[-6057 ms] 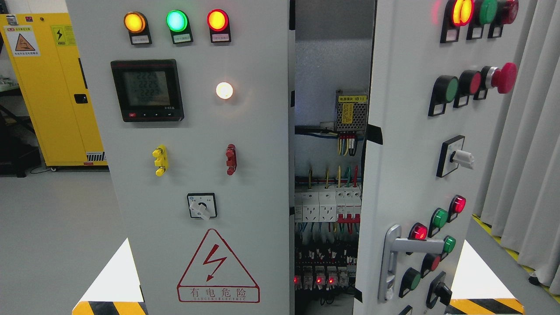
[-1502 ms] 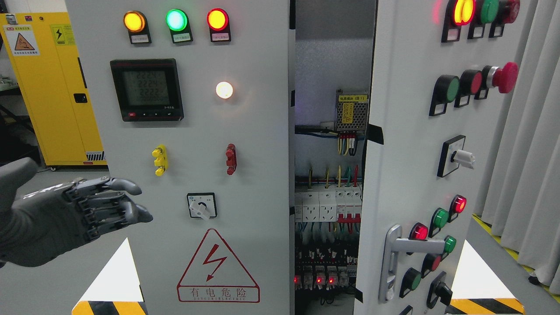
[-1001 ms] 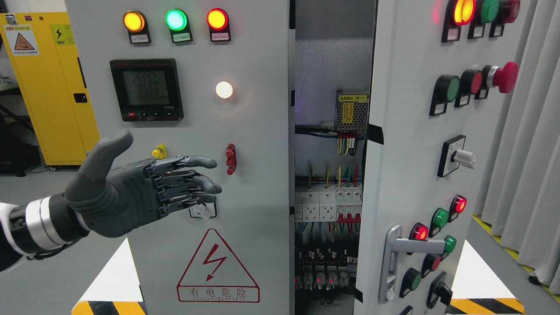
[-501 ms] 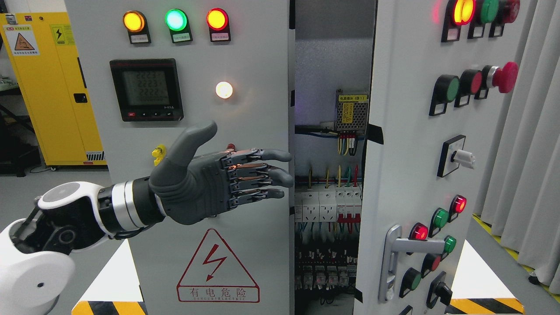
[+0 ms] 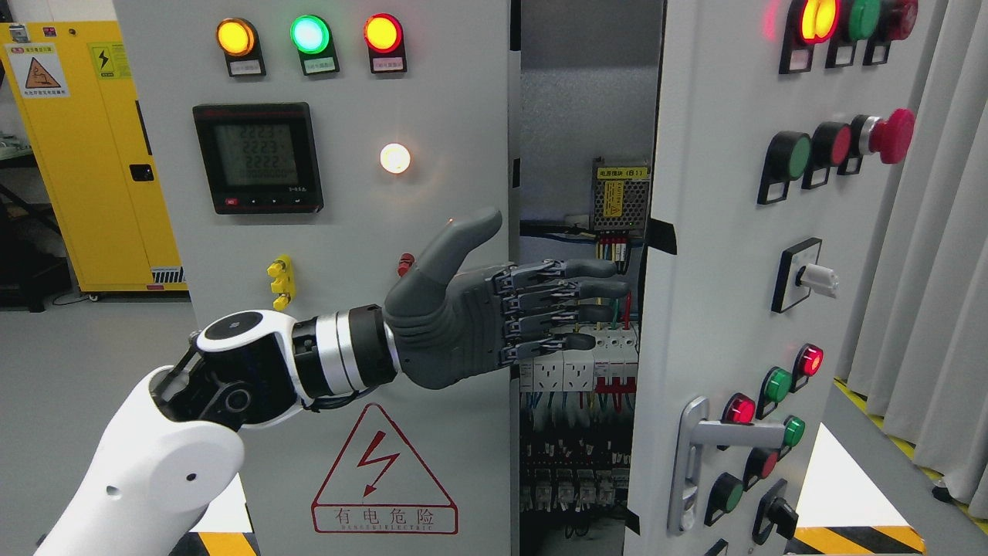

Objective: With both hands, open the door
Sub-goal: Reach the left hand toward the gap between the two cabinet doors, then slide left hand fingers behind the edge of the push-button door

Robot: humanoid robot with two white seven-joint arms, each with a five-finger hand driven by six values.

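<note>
A grey electrical cabinet fills the view. Its right door (image 5: 718, 255) stands partly open, swung toward me, with push buttons, a red mushroom button (image 5: 888, 136) and a silver lever handle (image 5: 695, 455) low on it. The left door (image 5: 432, 232) is shut and carries indicator lamps and a meter (image 5: 258, 158). My left hand (image 5: 540, 309) comes in from the lower left, fingers straight and side by side, thumb up. Its fingertips (image 5: 610, 289) reach into the gap between the doors, just short of the right door's edge. It holds nothing. My right hand is out of view.
Inside the gap are wiring, breakers (image 5: 579, 363) and a power supply (image 5: 620, 197). A yellow cabinet (image 5: 85, 154) stands at the far left. Grey curtains (image 5: 942, 255) hang at the right. Hazard-striped floor markings (image 5: 849, 533) lie at the cabinet's foot.
My left hand came into view from the lower left and has moved rightward across the left door, now reaching into the gap between the doors. The doors have not moved.
</note>
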